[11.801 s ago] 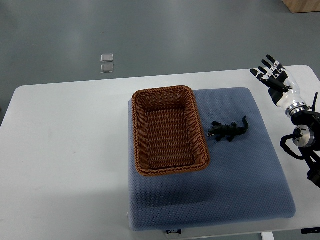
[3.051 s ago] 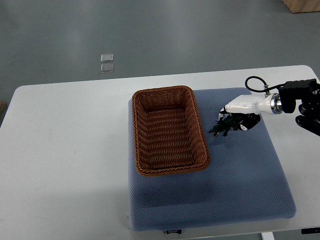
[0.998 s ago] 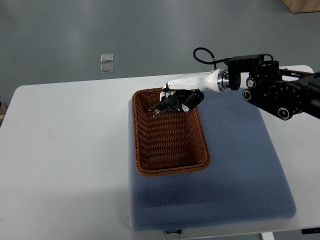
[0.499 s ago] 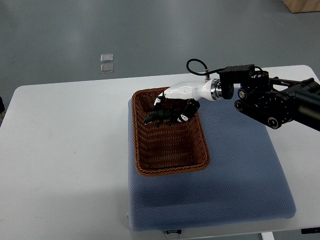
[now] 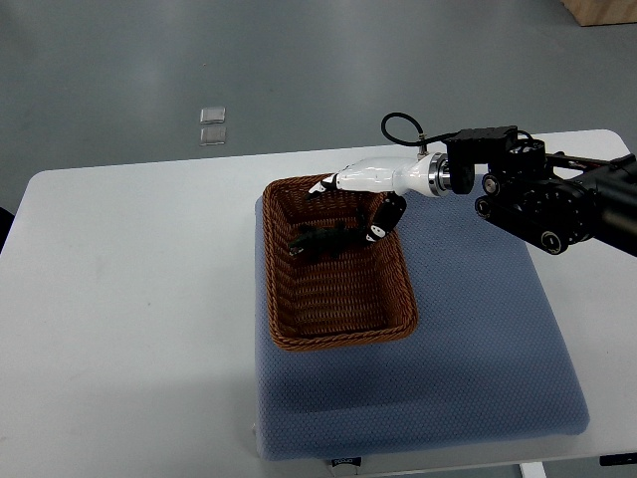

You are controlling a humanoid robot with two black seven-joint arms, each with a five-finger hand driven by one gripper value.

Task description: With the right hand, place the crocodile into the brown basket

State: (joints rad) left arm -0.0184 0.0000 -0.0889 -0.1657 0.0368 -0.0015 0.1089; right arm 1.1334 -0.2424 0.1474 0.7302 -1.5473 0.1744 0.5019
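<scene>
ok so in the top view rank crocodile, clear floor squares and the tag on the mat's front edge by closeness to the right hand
From the right hand:
1. crocodile, in the basket, just lower left of the hand.
2. clear squares, on the floor, upper left.
3. tag, on the front edge of the mat.

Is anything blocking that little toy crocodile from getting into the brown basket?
Nothing visible does. The small dark toy crocodile lies inside the brown woven wicker basket, toward its far end, with no other item in there. The robot's right hand hovers just above and beside it, fingers spread.
</scene>
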